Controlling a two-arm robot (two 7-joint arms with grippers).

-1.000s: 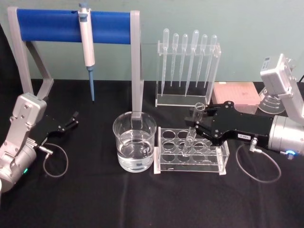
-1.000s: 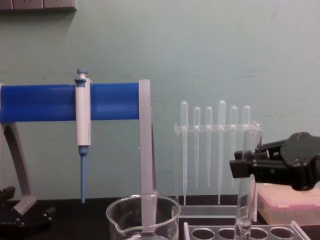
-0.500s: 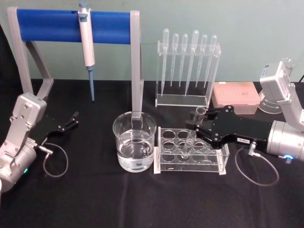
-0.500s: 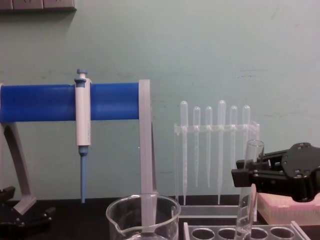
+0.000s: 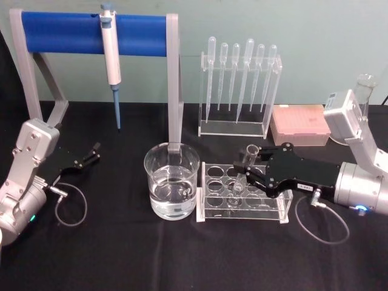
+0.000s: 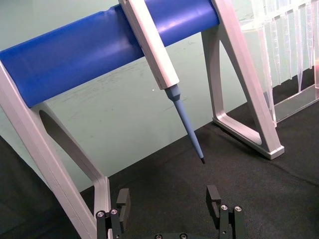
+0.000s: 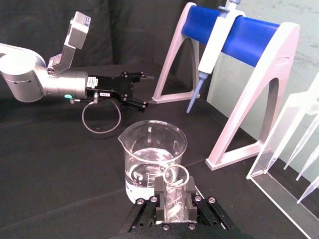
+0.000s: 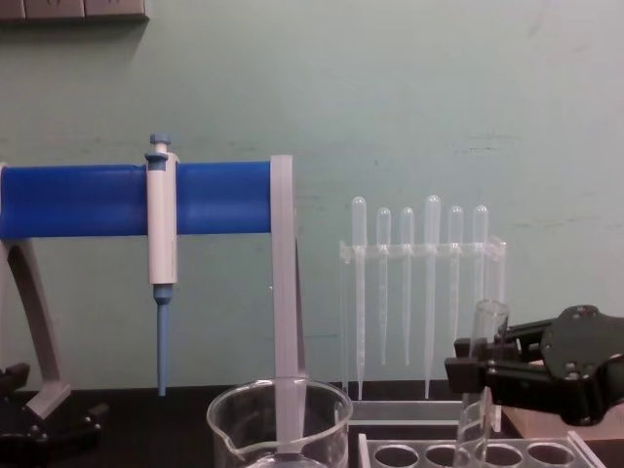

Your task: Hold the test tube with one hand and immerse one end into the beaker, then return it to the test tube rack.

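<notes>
My right gripper (image 5: 245, 174) is shut on the test tube (image 5: 252, 151), a narrow clear glass tube standing slightly tilted with its lower end down in a hole of the clear rack (image 5: 267, 206). In the chest view the right gripper (image 8: 470, 375) holds the test tube (image 8: 487, 327) just below its rim. In the right wrist view the test tube (image 7: 175, 185) sits between the right gripper's (image 7: 175, 199) jaws, with the beaker (image 7: 152, 154) beyond. The beaker (image 5: 171, 182), holding water, stands left of the rack. My left gripper (image 5: 91, 154) (image 6: 168, 204) rests open at the far left.
A blue-barred stand (image 5: 91, 33) with a white-and-blue pipette (image 5: 110, 51) spans the back left. A clear holder of plastic pipettes (image 5: 239, 91) stands at the back centre, a pink box (image 5: 300, 124) to its right, and a glass flask (image 5: 365, 85) at the far right.
The right gripper has come down and slightly nearer with the test tube, sinking the tube deeper into the rack. The left arm has not moved.
</notes>
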